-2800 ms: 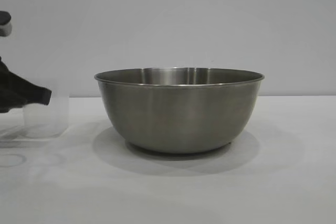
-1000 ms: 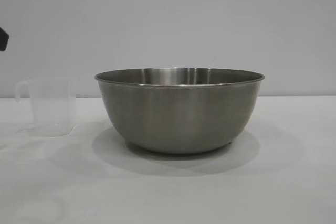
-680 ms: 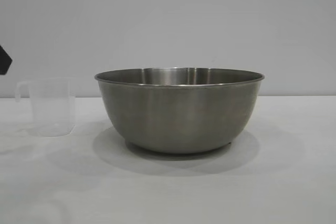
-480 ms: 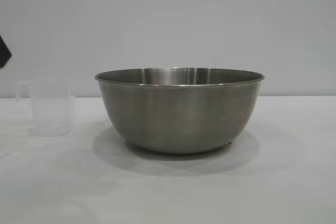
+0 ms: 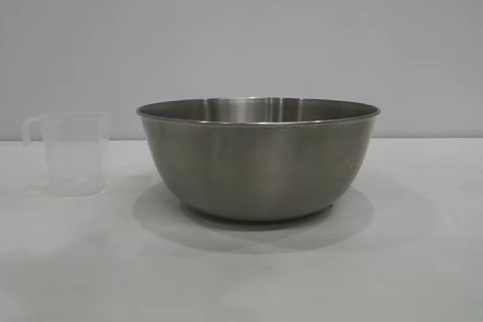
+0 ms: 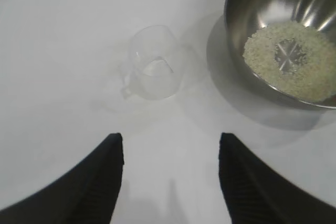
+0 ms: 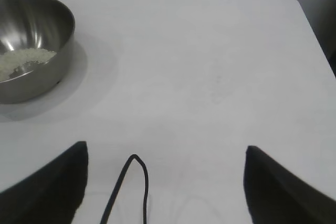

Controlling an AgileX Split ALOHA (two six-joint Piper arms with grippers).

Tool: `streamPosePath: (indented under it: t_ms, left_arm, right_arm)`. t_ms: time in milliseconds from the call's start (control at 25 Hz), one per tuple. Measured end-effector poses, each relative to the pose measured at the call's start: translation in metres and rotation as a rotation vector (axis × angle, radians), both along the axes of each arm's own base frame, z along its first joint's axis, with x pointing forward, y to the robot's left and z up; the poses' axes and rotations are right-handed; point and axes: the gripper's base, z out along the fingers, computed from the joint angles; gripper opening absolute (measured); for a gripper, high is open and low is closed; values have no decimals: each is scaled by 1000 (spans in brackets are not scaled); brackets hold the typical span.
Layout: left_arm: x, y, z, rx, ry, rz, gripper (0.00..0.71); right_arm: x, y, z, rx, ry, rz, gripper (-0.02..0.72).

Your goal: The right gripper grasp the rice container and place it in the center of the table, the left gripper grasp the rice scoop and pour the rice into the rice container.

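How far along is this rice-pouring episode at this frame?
Essentially finished. The whitish rice lies inside the large stainless-steel bowl mid-table. The small translucent plastic measuring cup stands upright beside it, apparently empty. Both black grippers, left and right, hold nothing, jaws open. Nothing visibly remains.

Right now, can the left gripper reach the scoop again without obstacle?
Probably yes. The left gripper is open and empty, the scoop stands upright ahead of it on bare table, and the bowl sits apart to one side.
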Motion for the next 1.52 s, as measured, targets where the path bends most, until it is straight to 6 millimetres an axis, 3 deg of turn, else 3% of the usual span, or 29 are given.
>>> streamPosePath:
  t_ms: [40,280,440,520,680,960,1120,1520]
  left_arm:
    - [-9,3,5,-7,-14,-2,349]
    - [-63,18,21,-54,-71,-18,531]
    - [-92,29,21,-26,-69,-22,515]
    - [-104,34,17,-8,-40,-24,443]
    - [-124,40,10,15,21,-32,455]
    - [-140,45,-28,25,47,-34,455]
    - [-145,49,-29,11,-70,-17,455]
    - [-146,52,-34,24,-96,-5,455]
  right_arm:
    - [0,0,0,0,0,0,522]
    - [0,0,0,0,0,0,522]
    - [0,0,0,0,0,0,522]
    - [0,0,0,0,0,0,522]
    - [0,0,0,0,0,0,522]
    - [0,0,0,0,0,0,522]
    - [0,0,0,0,0,0,522]
    - [0,0,0,0,0,0,522]
